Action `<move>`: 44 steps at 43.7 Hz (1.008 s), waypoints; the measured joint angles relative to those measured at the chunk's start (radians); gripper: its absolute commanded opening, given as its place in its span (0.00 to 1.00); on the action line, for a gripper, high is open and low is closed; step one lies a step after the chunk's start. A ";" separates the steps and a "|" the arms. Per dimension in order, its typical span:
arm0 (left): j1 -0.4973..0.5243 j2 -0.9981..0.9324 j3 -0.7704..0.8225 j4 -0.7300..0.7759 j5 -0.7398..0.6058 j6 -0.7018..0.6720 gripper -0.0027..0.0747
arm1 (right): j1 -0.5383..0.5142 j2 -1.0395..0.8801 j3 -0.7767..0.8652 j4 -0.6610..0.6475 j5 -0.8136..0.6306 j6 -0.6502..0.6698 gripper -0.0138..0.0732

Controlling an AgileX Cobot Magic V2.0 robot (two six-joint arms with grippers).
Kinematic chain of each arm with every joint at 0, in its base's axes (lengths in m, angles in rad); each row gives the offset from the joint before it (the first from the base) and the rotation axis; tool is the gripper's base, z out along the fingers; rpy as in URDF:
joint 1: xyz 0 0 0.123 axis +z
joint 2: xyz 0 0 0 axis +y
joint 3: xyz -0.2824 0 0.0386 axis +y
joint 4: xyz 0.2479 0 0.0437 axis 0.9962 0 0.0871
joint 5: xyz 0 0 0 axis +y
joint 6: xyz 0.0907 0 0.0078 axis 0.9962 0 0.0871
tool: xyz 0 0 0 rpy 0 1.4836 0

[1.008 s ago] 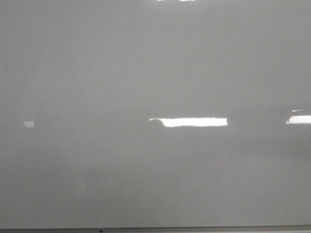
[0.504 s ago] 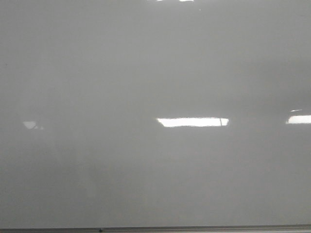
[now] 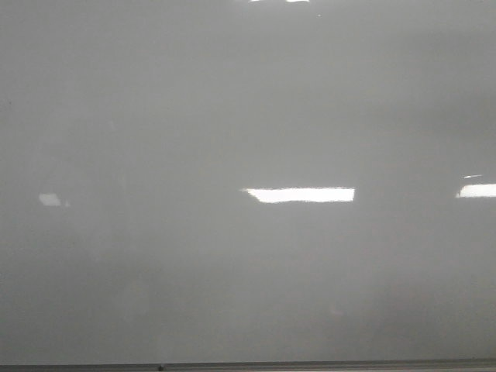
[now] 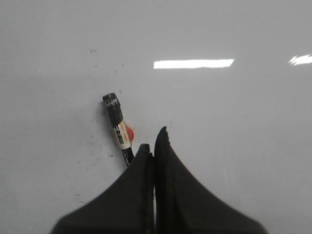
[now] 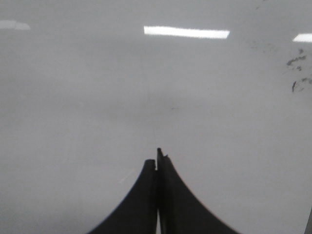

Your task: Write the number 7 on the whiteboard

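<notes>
Looks like the very start of the job: no stroke of the number 7 to be found anywhere on the whiteboard (image 3: 248,116), neither in the front view nor in either wrist view. Fills the front view as one glossy, pale grey sheet, bare apart from bright rectangular glare patches (image 3: 301,194) and a thin grey edge strip (image 3: 310,364) along the near edge. Carries only small dark specks (image 4: 92,51) in the left wrist view and a few dark smudges (image 5: 297,61) in the right wrist view, none of them readable as a numeral. Shows the left pincer (image 4: 153,141) with its two dark fingers pressed flat together and nothing visible between them. Just beside its tip, a black marker (image 4: 118,127) with a white label band and a spot of red, slanting away across the board, its lower end hidden behind the left finger; cannot tell whether touching that finger or merely passing behind it, nor where on the board it sits relative to the edges. Shows the right pincer (image 5: 157,158) likewise closed up tight and holding nothing, over bare board. Probably calls next for opening the left pincer and getting a firm grip on the marker barrel, then seeing to the dark end if that proves to be a cap, before laying the short top stroke and the long slanting downstroke. Risks a weak or skewed grip, and so a wobbling line.
</notes>
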 measured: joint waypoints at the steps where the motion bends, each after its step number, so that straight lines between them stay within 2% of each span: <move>1: 0.000 0.010 0.000 0.000 0.007 0.000 0.01 | 0.000 0.012 0.000 0.000 0.000 0.000 0.08; 9: 0.000 0.078 0.003 0.000 0.018 0.000 0.01 | 0.000 0.107 0.000 0.000 0.003 -0.010 0.09; 13: 0.000 0.110 0.008 0.000 0.019 0.000 0.05 | 0.000 0.142 0.000 0.000 0.007 -0.030 0.16; 17: 0.000 0.142 0.008 0.004 0.028 0.000 0.20 | 0.000 0.165 0.000 0.000 0.013 -0.036 0.36; 19: 0.000 0.156 0.008 0.008 0.031 0.000 0.32 | 0.000 0.168 0.000 0.000 0.014 -0.036 0.50; 21: 0.000 0.170 0.008 0.017 0.035 0.000 0.47 | 0.000 0.168 0.000 0.000 0.014 -0.037 0.62; 22: 0.000 0.177 0.008 0.020 0.035 0.000 0.51 | 0.000 0.168 0.000 0.000 0.014 -0.039 0.67; 24: 0.000 0.192 0.008 0.023 0.036 0.000 0.63 | 0.000 0.168 0.000 0.000 0.014 -0.039 0.75; 26: 0.000 0.203 0.008 0.024 0.036 0.000 0.71 | 0.000 0.168 0.000 0.000 0.014 -0.039 0.80; 29: 0.003 0.226 0.008 0.028 0.036 -0.010 0.76 | 0.000 0.168 0.000 0.000 0.014 -0.039 0.82; 44: 0.085 0.402 0.008 0.045 -0.024 -0.078 0.76 | 0.000 0.168 0.000 0.000 0.014 -0.039 0.82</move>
